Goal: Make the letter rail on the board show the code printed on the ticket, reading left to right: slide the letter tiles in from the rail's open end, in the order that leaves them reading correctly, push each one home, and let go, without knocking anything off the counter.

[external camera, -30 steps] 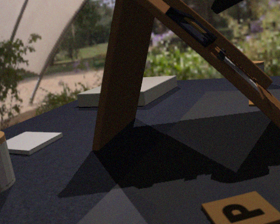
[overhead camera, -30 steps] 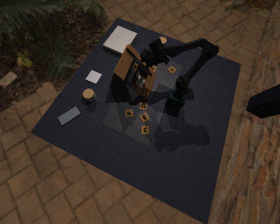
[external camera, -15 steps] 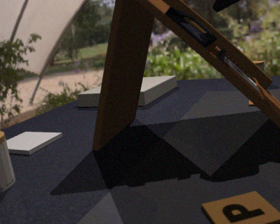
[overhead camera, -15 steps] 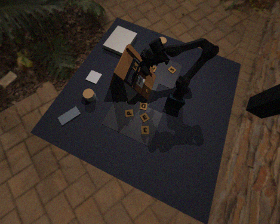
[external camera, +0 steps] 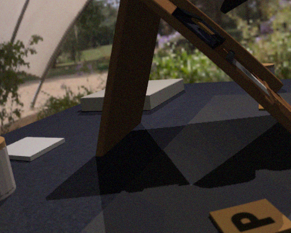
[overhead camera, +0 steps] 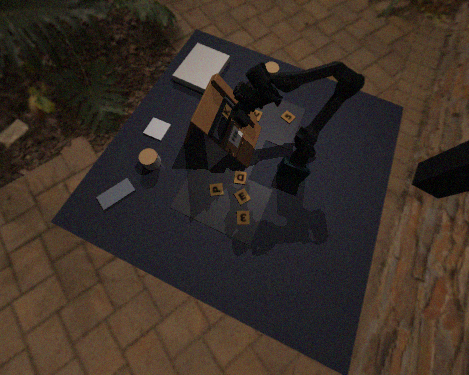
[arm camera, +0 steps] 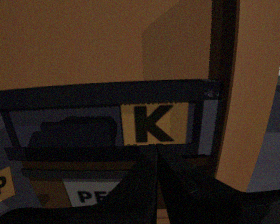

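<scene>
The tilted wooden board carries a dark rail. A K tile sits upright in the rail near its right end, with a narrow gap beside it. The rail left of K holds no tile, only a dark shadow. The white ticket is below; "PE" shows, the rest is hidden by a finger. My gripper is shut and empty, its tips just below the K in the wrist view. A P tile, D tile and two E-like tiles lie before the board.
Two more tiles lie on the arm's other side. A large white box, a small white block, a lidded jar and a grey bar lie towards the counter's left edge. Another round lid shows behind the arm.
</scene>
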You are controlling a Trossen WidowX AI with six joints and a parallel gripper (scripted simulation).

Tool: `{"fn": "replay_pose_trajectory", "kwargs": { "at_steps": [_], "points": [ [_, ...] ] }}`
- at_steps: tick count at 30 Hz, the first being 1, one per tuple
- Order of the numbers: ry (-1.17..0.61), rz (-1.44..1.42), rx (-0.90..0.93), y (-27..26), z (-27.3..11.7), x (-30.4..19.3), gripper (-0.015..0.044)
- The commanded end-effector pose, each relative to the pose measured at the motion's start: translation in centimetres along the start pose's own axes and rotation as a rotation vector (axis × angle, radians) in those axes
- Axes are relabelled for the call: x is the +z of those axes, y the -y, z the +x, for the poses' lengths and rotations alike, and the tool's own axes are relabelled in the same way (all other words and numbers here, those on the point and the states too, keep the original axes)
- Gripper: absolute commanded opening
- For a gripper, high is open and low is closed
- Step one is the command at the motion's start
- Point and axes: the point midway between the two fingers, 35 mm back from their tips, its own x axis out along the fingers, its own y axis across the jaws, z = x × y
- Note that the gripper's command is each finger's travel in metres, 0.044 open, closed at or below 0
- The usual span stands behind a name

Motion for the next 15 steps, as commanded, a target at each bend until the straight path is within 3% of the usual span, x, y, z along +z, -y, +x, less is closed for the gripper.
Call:
{"fn": "replay_pose_trajectory", "kwargs": {
  "at_steps": [1,15],
  "points": [
    [-0.109,0.011,0.035,-0.8,0.5,0.9,0.0000],
    [-0.629,0.021,-0.009,-3.1,1.4,2.2,0.0000]
  ]
}}
